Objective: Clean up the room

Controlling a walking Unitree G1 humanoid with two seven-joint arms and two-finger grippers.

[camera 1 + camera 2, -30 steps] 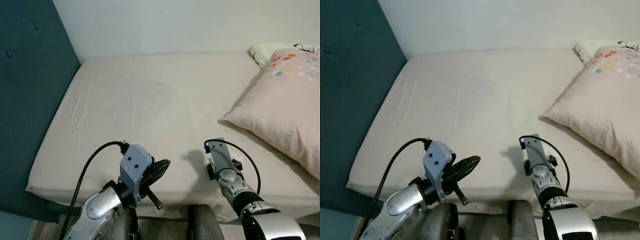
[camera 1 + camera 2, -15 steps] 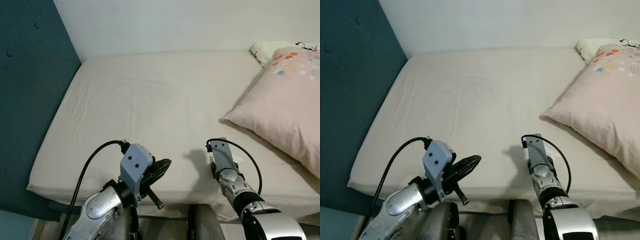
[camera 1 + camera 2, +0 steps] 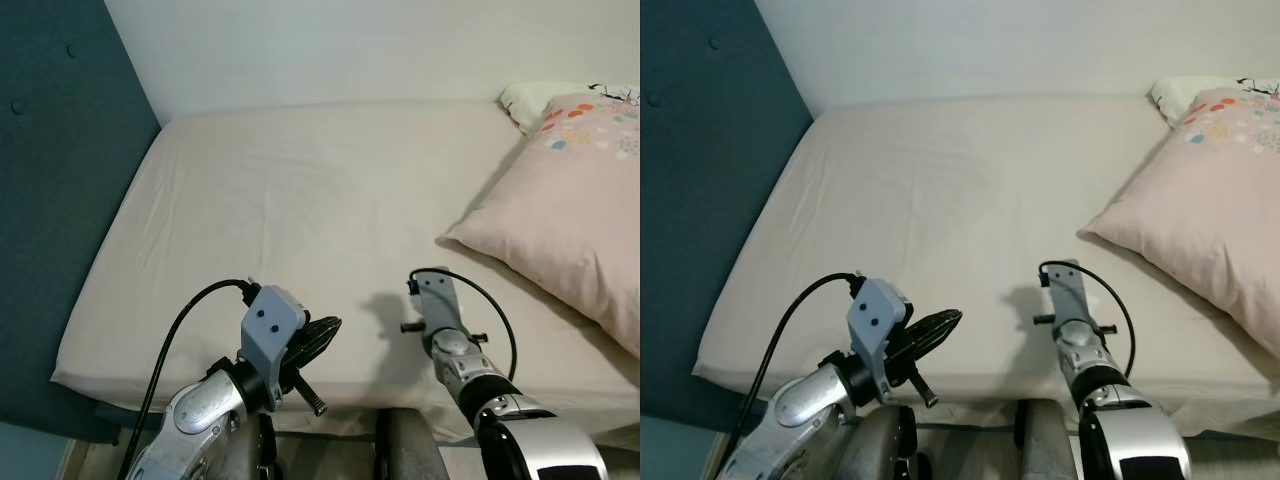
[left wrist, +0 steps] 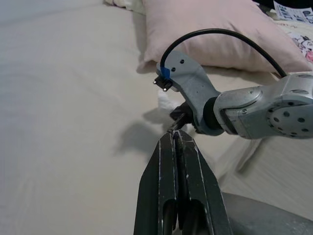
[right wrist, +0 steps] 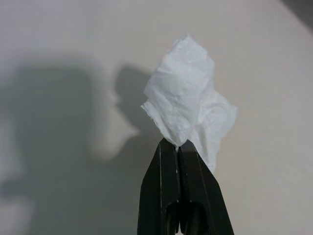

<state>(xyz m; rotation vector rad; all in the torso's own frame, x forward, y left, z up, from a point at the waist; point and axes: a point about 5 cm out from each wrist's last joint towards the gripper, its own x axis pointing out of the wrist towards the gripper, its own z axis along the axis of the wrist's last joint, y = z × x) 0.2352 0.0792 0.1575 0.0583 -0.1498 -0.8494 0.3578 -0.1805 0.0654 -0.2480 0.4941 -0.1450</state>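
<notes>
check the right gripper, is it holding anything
Yes, the right gripper is shut on a crumpled white tissue above the bed sheet.

Open bed sheet [image 3: 300,200] ahead, pink pillow [image 3: 570,200] crowding the right side.

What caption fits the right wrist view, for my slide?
Right gripper pinching a crumpled white tissue above the beige bedsheet.

Head stereo pair plus two wrist cameras.
Eye views: set high, facing forward and down over the bed [image 3: 300,200], sharing mattress, pillow [image 3: 570,210] and both arms. Left wrist view: low, facing across the sheet toward the right arm [image 4: 254,110] and pillow. Right wrist view: very close, facing down onto the sheet and a white tissue [image 5: 188,105].
</notes>
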